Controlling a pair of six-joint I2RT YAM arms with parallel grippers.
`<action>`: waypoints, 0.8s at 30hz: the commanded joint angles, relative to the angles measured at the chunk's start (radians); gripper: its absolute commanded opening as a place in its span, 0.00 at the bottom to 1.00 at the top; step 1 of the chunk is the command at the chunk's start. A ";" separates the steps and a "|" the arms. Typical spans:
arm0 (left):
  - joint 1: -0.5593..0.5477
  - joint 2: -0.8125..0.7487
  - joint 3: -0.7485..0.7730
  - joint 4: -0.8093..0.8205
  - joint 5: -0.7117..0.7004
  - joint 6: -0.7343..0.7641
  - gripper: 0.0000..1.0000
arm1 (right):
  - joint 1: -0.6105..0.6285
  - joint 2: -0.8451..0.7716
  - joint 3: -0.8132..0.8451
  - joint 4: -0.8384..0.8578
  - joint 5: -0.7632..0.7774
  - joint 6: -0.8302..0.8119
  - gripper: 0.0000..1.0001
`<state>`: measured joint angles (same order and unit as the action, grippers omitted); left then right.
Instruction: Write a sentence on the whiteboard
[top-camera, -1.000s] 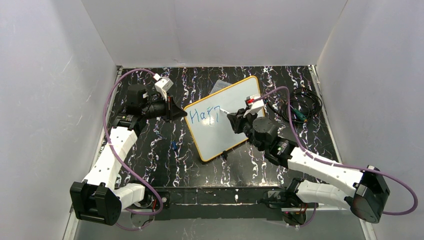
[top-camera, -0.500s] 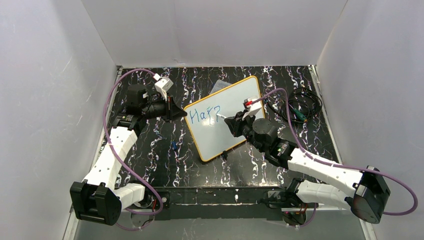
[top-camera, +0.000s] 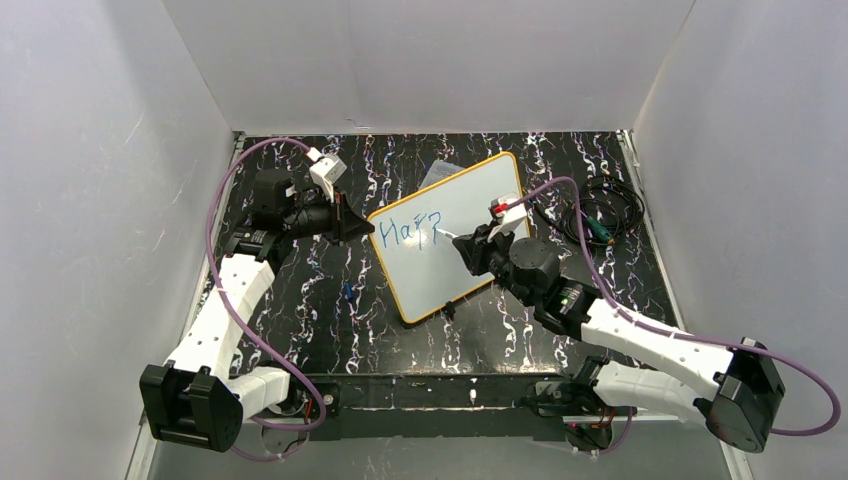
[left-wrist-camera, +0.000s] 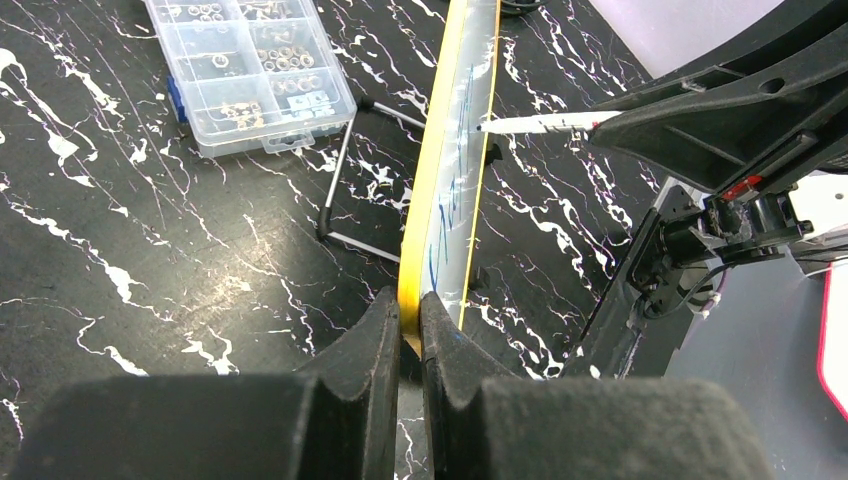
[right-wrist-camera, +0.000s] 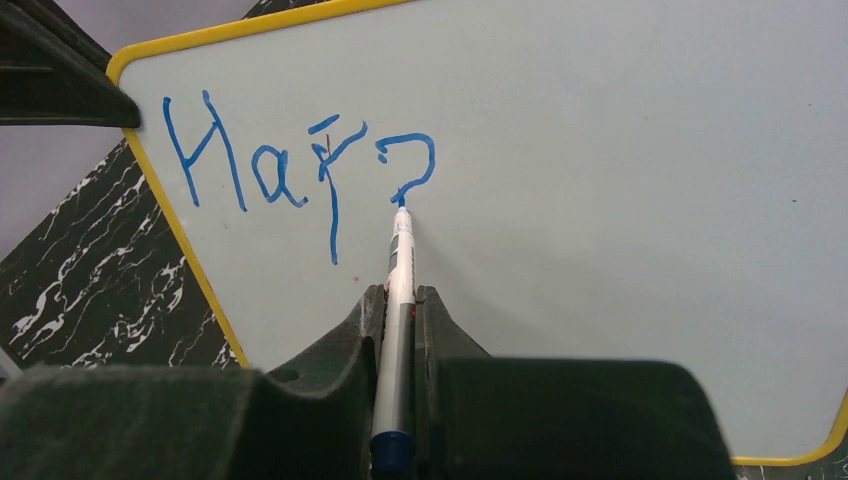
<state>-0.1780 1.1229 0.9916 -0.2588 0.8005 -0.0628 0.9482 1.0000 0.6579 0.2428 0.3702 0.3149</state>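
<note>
Right wrist view: mid-word, with "Hap" done in thin blue lettering (right-wrist-camera: 290, 170) and the second p a hook and stem so far. Right claw (right-wrist-camera: 400, 298) pinched tight on a slim white marker (right-wrist-camera: 401, 250), tip on the smooth whiteboard (right-wrist-camera: 620, 180). Left claw (left-wrist-camera: 408, 305) squeezing the board's yellow rim, propped up mid-tabletop (left-wrist-camera: 150, 260), black and speckled. Next, probably: lift the marker off the board and move it right.

Right end effector (top-camera: 466, 243) with marker (top-camera: 450, 234) at blue lettering (top-camera: 412, 232) on whiteboard (top-camera: 485, 195).
</note>
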 joint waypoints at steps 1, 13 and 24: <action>-0.008 -0.034 -0.018 -0.008 0.028 0.037 0.00 | -0.019 -0.058 0.010 0.000 -0.011 -0.038 0.01; -0.008 -0.027 -0.019 -0.007 0.032 0.034 0.00 | -0.156 -0.085 -0.016 0.030 -0.176 -0.028 0.01; -0.007 -0.020 -0.016 -0.007 0.034 0.035 0.00 | -0.165 -0.032 -0.007 0.065 -0.205 -0.028 0.01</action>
<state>-0.1787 1.1198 0.9890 -0.2581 0.8013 -0.0631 0.7864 0.9546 0.6437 0.2390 0.1852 0.2886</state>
